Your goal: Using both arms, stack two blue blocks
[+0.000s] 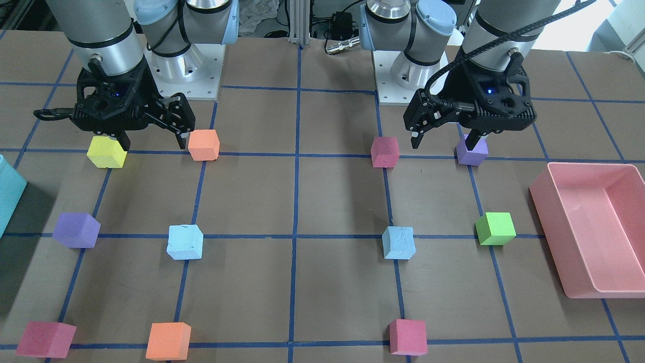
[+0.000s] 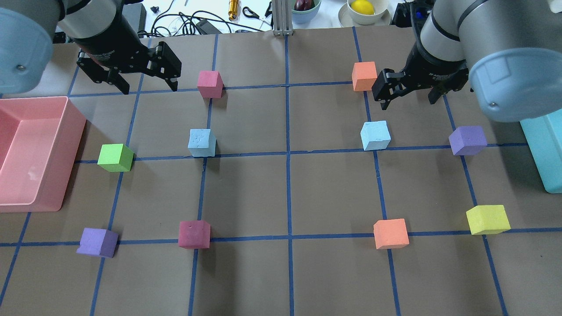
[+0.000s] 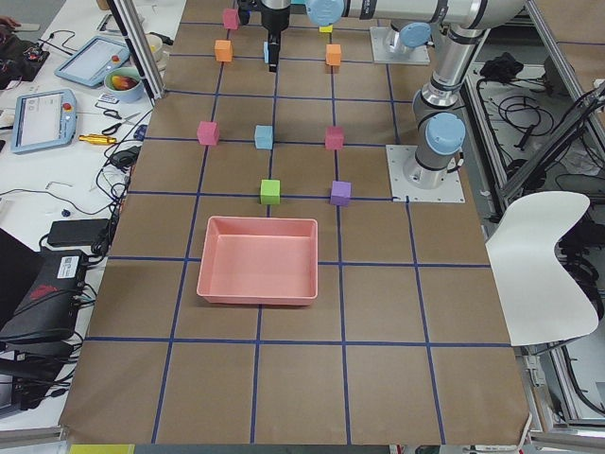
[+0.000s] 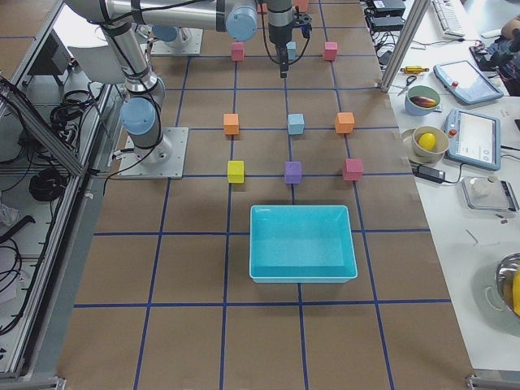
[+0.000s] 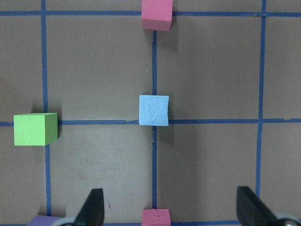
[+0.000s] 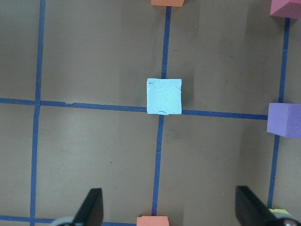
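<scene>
Overhead exterior: left gripper [image 2: 150, 87] and right gripper [image 2: 408, 102] splayed, empty. Centre over left blue block [image 2: 202, 142], right blue block [image 2: 375, 135], midway between long edges; descend square.

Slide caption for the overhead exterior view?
Left gripper and right gripper hover open; two blue blocks sit apart on the table, unstacked.

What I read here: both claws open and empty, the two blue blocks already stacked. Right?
Not stacked. The overhead exterior view shows the left blue block and the right blue block lying well apart, each flat on the table. The rest holds: left claw and right claw are open and empty.
</scene>
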Controlling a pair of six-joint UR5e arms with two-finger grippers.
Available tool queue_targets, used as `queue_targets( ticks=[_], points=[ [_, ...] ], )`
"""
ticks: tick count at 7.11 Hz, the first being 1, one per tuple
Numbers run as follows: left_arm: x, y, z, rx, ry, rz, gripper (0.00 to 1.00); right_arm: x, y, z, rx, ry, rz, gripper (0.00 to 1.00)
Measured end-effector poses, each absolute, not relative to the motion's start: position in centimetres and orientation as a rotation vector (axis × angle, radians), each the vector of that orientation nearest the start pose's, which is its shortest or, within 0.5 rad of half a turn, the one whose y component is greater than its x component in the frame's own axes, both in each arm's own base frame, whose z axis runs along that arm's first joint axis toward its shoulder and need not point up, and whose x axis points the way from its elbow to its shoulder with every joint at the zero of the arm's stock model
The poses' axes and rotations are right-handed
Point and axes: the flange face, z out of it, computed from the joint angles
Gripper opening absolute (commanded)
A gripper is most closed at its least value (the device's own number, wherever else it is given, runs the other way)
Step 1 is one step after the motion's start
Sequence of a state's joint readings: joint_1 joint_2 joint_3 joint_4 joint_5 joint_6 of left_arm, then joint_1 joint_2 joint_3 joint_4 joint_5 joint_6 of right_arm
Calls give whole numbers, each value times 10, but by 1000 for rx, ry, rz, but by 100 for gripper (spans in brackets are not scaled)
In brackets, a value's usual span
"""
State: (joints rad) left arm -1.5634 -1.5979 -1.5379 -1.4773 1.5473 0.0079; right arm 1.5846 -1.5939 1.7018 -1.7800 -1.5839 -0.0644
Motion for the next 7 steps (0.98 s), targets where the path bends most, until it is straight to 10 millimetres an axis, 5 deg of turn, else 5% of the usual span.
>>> queue_targets(
  ticks=[4, 7],
  points=[
    [-131, -547, 448, -31, 3169, -74, 100, 143, -485, 450, -135, 3149, -156, 100],
    [-131, -597, 371, -42, 3171, -23, 100, 143, -488, 444, -137, 3148, -134, 100]
  ],
)
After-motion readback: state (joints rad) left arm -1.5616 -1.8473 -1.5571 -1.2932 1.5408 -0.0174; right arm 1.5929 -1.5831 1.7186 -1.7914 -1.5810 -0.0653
